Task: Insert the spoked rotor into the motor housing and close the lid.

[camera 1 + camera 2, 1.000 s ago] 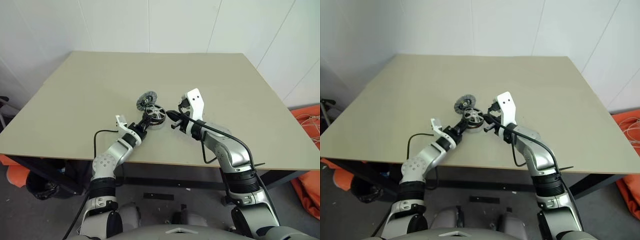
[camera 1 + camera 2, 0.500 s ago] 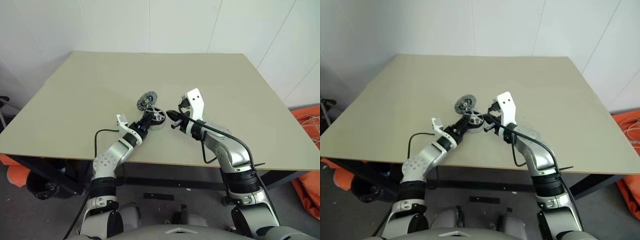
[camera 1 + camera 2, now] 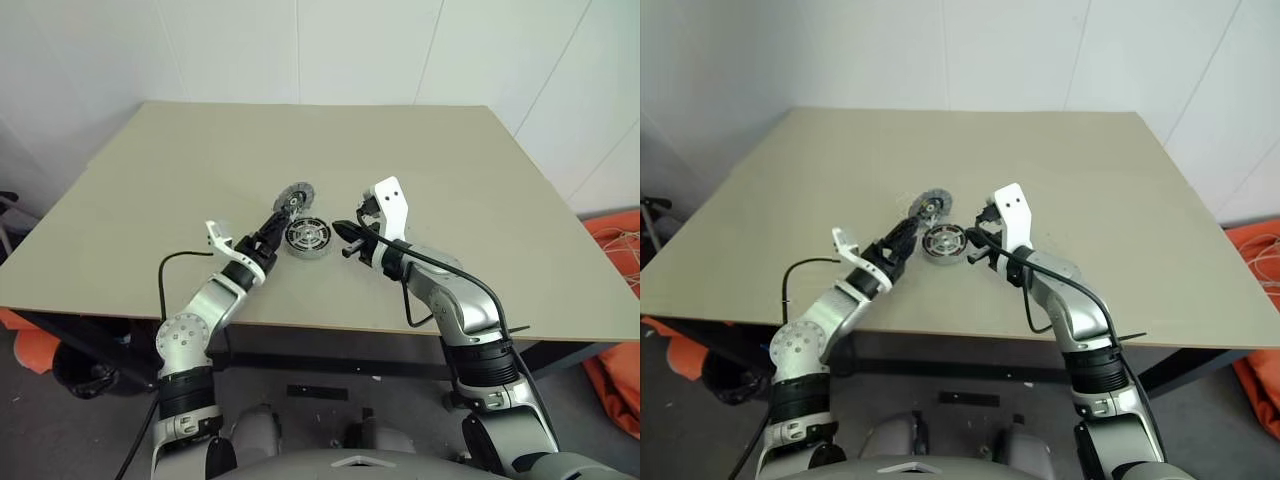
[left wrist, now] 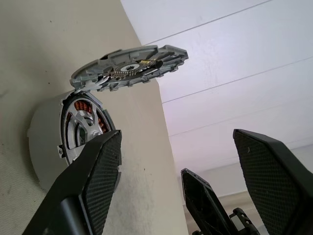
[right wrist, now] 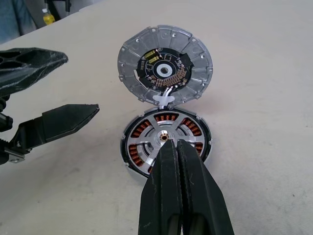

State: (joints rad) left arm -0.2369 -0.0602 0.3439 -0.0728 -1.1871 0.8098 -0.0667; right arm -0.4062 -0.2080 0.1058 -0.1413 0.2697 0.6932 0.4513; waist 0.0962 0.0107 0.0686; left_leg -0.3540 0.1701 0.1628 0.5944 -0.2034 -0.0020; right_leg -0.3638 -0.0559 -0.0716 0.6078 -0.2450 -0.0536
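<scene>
Beige table [image 3: 150,180], mid-front: spoked rotor [image 5: 165,141] now seated in motor housing [image 3: 306,237]. Left gripper [image 3: 281,214] has released it and withdrawn, fingers apart. Right gripper [image 5: 177,161] stays pinched shut, empty. Lid [image 5: 165,64] stands open; closing remains.

Bare lab: plain table [image 3: 150,190], white walls [image 3: 230,50]

Even, soft daylight-like light fills the scene; the table [image 3: 420,150] reads uniformly pale, without glare. Shadows are faint and short, pooled just under the motor housing [image 3: 307,237] and the arms. The head views bow straight wall seams outward toward 3 and 9 o'clock. In the left wrist view the near fingers [image 4: 100,176] are slightly soft; the lid [image 5: 165,65] is crisp in the right wrist view.
</scene>
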